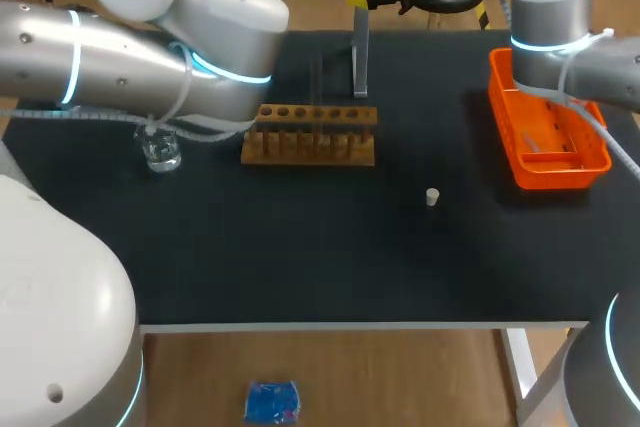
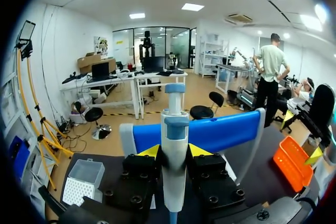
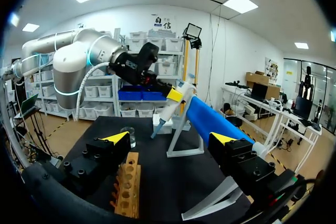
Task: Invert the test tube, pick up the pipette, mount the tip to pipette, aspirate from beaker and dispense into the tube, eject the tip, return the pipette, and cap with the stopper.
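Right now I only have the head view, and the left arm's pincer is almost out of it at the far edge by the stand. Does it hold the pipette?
Observer: Yes. In the left wrist view the left pincer is shut on the pipette, which stands upright between its yellow fingertips.
Operator: Is there a tip box? I see none.
Observer: A clear tip box with white tips stands beside that pincer.
Operator: And the right pincer?
Observer: The right pincer is open and empty, with the wooden test tube rack just ahead of it.
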You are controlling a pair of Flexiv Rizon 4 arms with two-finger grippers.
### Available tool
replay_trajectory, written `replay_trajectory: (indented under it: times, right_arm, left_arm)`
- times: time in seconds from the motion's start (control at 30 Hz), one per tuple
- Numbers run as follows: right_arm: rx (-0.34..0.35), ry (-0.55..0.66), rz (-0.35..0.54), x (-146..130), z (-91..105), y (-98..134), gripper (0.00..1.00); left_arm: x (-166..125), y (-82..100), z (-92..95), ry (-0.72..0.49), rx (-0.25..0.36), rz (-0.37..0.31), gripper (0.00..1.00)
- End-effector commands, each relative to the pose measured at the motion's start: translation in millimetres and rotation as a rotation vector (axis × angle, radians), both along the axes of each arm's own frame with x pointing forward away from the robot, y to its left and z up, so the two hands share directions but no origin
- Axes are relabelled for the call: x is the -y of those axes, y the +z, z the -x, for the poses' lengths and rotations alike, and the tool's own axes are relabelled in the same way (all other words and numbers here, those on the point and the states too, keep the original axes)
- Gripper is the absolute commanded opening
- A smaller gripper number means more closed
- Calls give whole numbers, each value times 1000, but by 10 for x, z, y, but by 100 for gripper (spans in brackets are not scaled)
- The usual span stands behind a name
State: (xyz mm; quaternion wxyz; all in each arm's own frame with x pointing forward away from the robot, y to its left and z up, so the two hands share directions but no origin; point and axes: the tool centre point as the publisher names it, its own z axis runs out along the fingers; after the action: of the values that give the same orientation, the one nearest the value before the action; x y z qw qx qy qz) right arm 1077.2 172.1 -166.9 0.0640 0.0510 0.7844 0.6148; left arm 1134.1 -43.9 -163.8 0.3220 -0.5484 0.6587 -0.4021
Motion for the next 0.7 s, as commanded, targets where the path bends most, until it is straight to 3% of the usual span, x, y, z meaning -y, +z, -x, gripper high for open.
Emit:
replay_trajectory:
  times: [0.03, 0.7]
  right_arm:
    - [-2, 2, 3, 6, -5, 8, 100]
    - [-2, 2, 3, 6, -5, 8, 100]
  left_arm:
    - [35, -10, -104, 10, -12, -9, 0]
    - [-35, -74, -262, 23, -38, -39, 0]
